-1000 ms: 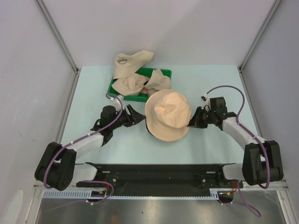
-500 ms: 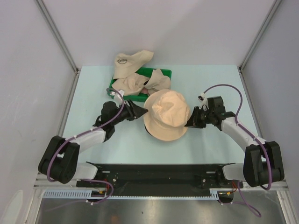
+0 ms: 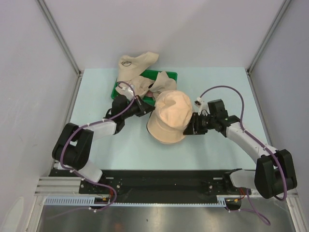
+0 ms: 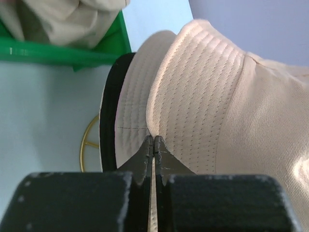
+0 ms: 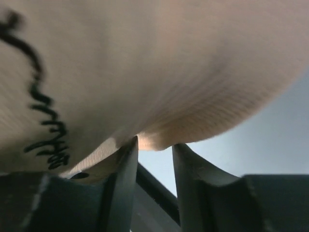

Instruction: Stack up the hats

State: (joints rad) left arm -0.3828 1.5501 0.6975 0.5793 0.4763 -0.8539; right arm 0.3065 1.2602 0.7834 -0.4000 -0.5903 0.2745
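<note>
A peach hat [image 3: 169, 118] with a black inner side lies tilted at the table's middle. My left gripper [image 3: 146, 107] is at its left brim. In the left wrist view the left gripper [image 4: 153, 141] is shut on the stitched brim of this hat [image 4: 203, 96], with a thin strip of fabric between the fingers. My right gripper [image 3: 189, 126] is at the hat's right edge. In the right wrist view its jaws [image 5: 154, 147] stand apart, and the brim of the hat [image 5: 145, 63] rests just over the tips. Two more beige hats [image 3: 147, 86] lie crumpled in the tray, and another hat [image 3: 135, 63] lies behind it.
A green tray [image 3: 116, 89] stands at the back left of the table, close behind my left gripper. Part of a gold wire ring [image 4: 89, 142] shows on the table under the hat's black edge. Grey walls close in the table on three sides.
My left gripper has moved up to the hat's left brim and shut on it. My right gripper has opened off the right brim. The hat has shifted a little to the left.
</note>
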